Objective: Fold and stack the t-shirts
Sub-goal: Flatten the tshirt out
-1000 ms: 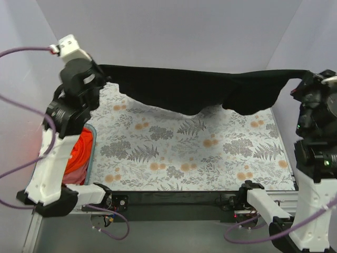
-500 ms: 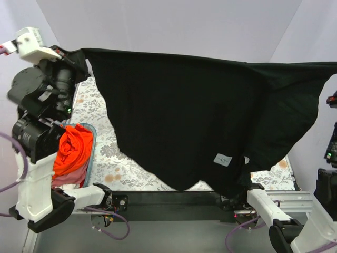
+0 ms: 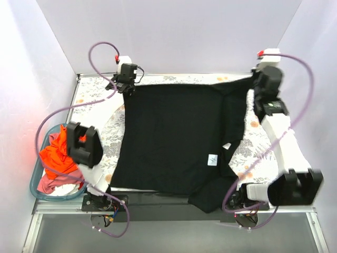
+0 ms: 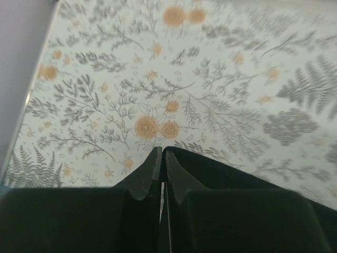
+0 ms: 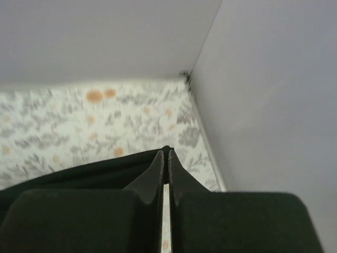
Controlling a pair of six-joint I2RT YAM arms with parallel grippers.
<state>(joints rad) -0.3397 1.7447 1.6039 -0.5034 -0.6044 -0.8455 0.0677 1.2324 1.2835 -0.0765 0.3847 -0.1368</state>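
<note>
The black t-shirt (image 3: pixel 174 137) is held spread above the floral table, its white square label (image 3: pixel 212 159) near the front; its front hem hangs over the near edge. My left gripper (image 3: pixel 126 89) is at the far left corner of the shirt, shut on the black cloth (image 4: pixel 210 163). My right gripper (image 3: pixel 258 87) is at the far right corner, shut on the black cloth (image 5: pixel 105 171). The right side of the shirt is folded over in a band (image 3: pixel 234 121). An orange-red shirt (image 3: pixel 55 153) and a dusty pink shirt (image 3: pixel 50 182) lie in the basket.
The teal plastic basket (image 3: pixel 37 191) stands on the table's left front. White walls close the back and both sides. The floral table cover (image 3: pixel 97 110) shows left of the shirt and along the right edge (image 3: pixel 258 137).
Both arms have swung from high and near to far and low. The black shirt, hanging stretched in the air before, is now lower over the table, still gripped at its far corners.
</note>
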